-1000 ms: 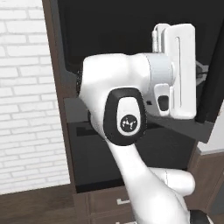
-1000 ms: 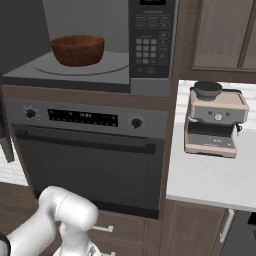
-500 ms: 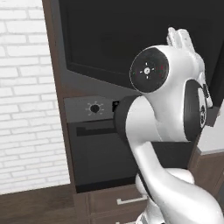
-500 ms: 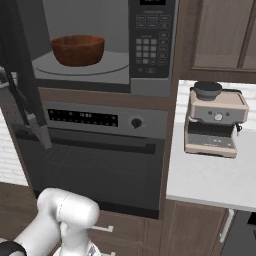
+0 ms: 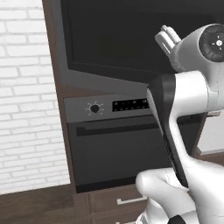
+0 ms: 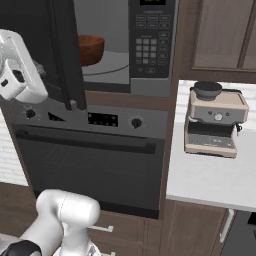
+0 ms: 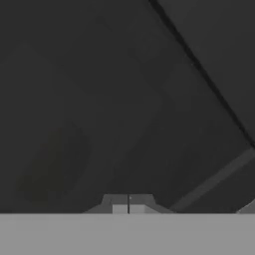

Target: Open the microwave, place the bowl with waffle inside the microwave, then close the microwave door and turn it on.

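Inside the microwave (image 6: 150, 45), the bowl (image 6: 90, 49) sits on the turntable, and the microwave door (image 6: 62, 50) stands partly open. Your fingers (image 7: 128, 203) are pressed together, holding nothing. That door is stiff and hinged — push flat on its glass, then press the keypad.
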Controlling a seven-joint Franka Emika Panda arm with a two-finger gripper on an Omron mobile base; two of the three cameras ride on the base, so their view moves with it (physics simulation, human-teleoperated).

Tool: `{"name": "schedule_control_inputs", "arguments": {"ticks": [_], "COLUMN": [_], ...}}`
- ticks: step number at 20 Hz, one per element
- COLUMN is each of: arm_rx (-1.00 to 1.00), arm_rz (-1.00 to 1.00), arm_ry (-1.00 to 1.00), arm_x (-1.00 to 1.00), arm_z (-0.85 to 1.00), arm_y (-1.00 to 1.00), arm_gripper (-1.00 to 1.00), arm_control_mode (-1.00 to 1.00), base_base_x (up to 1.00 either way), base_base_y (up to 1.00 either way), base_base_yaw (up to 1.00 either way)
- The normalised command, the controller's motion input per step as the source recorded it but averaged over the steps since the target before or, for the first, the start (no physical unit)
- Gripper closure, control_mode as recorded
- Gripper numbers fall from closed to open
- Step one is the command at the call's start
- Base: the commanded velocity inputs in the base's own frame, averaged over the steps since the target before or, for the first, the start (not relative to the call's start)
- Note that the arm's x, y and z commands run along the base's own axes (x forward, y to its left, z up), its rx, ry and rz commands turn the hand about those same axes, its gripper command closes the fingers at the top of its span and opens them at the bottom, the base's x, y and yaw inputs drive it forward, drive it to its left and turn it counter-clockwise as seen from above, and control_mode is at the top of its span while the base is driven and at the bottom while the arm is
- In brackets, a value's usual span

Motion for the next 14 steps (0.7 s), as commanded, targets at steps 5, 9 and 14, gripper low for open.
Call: {"name": "schedule_control_inputs", "arguments": {"ticks": [5, 9, 14], "arm_rx": [0.06, 0.14, 0.09], "arm_rz": [0.65, 0.53, 0.27], "arm_ry": [-0.01, 0.00, 0.00], "arm_x": [0.99, 1.00, 1.00], "arm_z": [-0.25, -0.29, -0.38], "arm_y": [0.00, 0.00, 0.11], "arm_gripper": [1.00, 1.00, 1.00], "arm_control_mode": [-1.00, -1.00, -1.00], "base_base_x": [0.00, 0.00, 0.00], "base_base_y": [0.00, 0.00, 0.00], "base_base_yaw": [0.00, 0.00, 0.00]}}
